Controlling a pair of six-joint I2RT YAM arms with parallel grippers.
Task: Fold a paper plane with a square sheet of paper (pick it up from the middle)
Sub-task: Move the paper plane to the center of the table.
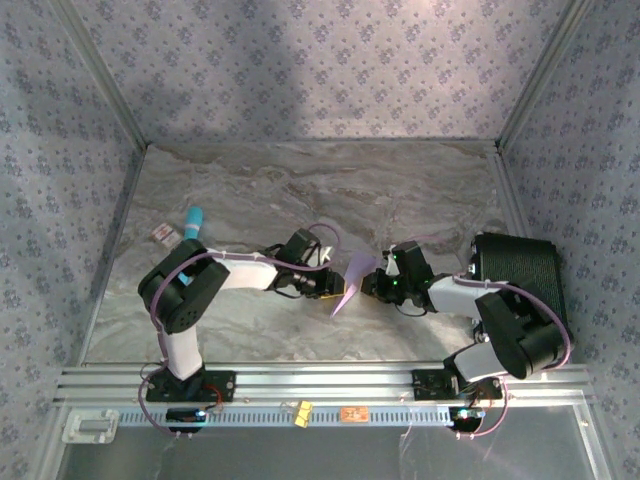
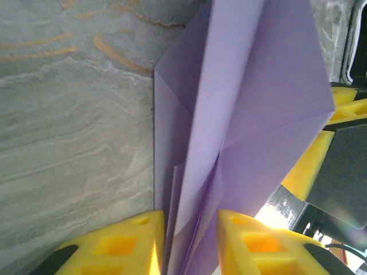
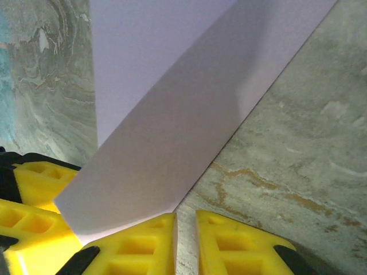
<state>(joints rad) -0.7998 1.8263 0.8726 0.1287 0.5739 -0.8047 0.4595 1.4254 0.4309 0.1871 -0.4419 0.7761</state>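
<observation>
- Left pincer [image 2: 190,215] sits part open around the lavender-purple folded paper plane [image 2: 252,86] at its crease, likely to steady it.
- Right pincer [image 3: 186,215], at the plane's 3 o'clock, sits nearly closed and empty, likely for creasing.

Overhead view: even, rather dim light; broad soft shadow on far blue-patterned wallpaper wall [image 1: 250,60]. Left wrist view: white glare near right, folded lavender paper [image 2: 241,114] blurred.

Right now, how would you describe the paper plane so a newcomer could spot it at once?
On the marble table, look toward the middle of the near edge. The paper plane is the folded, pointed lavender sheet between the left gripper and the right gripper. Unlike it, the tube at far left is teal and the box at right is black.
</observation>
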